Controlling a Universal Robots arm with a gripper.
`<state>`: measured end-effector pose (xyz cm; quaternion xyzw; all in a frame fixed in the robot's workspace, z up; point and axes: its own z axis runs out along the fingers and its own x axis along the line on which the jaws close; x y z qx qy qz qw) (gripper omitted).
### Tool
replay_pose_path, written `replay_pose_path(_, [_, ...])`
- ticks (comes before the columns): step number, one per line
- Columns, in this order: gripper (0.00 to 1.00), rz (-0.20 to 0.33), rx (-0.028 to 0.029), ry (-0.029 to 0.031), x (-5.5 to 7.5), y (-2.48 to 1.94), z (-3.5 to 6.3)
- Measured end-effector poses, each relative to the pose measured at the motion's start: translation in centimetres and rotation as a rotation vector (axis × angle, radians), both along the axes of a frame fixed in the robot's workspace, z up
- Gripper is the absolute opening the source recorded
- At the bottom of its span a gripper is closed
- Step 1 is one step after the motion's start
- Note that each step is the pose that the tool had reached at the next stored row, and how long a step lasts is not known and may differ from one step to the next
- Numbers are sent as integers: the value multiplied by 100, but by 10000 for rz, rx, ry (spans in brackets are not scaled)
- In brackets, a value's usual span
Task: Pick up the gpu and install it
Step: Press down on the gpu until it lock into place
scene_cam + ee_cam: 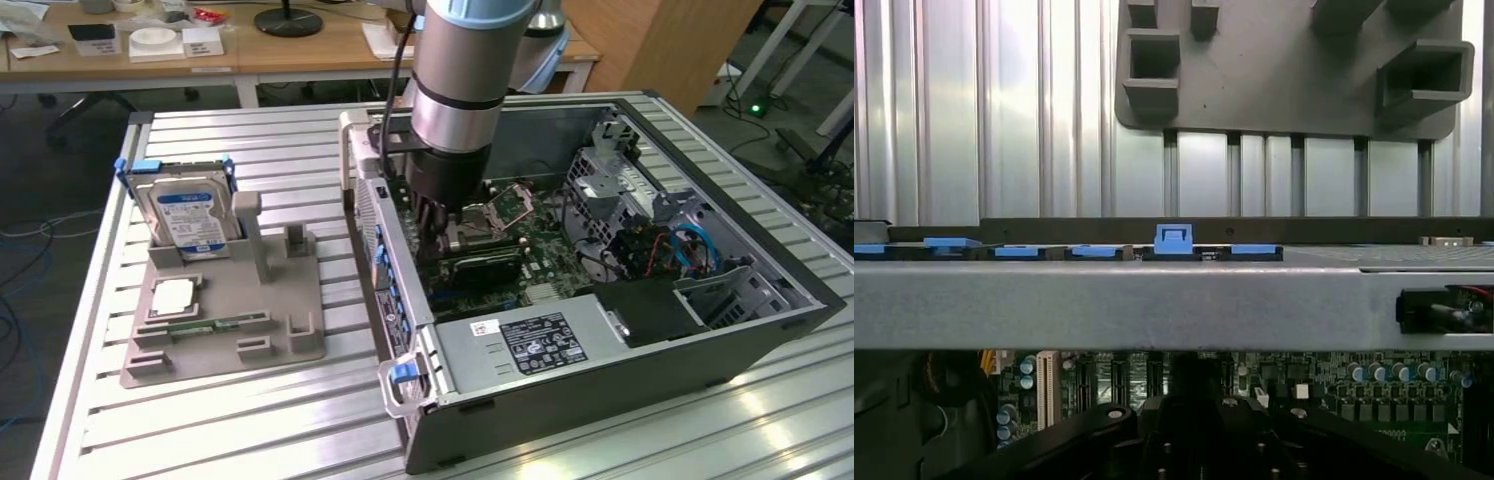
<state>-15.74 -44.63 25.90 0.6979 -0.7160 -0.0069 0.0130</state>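
Gpu (483,264), dark flat card low on green motherboard (550,262)

Wooden desks (200,60), perhaps grey carpet beyond

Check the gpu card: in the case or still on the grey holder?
In the case. The dark flat gpu card lies over the green motherboard, directly below the pincer; the grey plastic holder's upright slot stands empty.
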Motion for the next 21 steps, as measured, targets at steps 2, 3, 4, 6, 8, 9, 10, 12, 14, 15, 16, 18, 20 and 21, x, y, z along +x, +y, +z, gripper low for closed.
replay_pose_path(2, [11,-1,12,5,27,-3,-1])
replay_pose_path(3, [11,2,35,15,36,-3,-1])
replay_pose_path(4, [11,2,62,13,42,-3,2])
replay_pose_path(6, [11,2,103,1,55,-1,3])
replay_pose_path(8, [11,2,161,-45,67,2,13])
replay_pose_path(9, [11,3,179,-73,70,4,28])
replay_pose_path(10, [11,3,189,-76,71,6,53])
replay_pose_path(12, [11,3,157,-66,68,2,132])
replay_pose_path(14, [11,2,157,-71,68,2,184])
replay_pose_path(15, [11,2,152,-68,69,2,197])
replay_pose_path(16, [11,2,156,-73,75,2,196])
replay_pose_path(18, [11,5,154,-77,102,2,197])
replay_pose_path(20, [11,25,163,-96,143,2,197])
replay_pose_path(21, [11,34,165,-106,164,1,197])
